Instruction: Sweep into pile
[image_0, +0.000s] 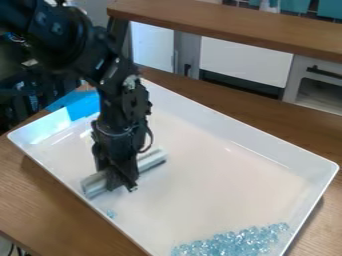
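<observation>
Beads (244, 241) were heaped along the near end of the white tray (200, 200). By the black gripper (122, 180), a pale bar (152, 159) was held clamped across the tray floor. Were it tilted or swept too shallowly, the few stray beads (111, 214) by the side wall could be missed or pinned there.

White on the tray (207, 180); pale, glassy blue in the beads (240, 242). Black on arm (63, 42) and gripper (123, 183), greyish white along the bar (152, 159). Brown with wood grain over the table (43, 187), brown on the shelf (230, 22), teal on the items beyond it.
</observation>
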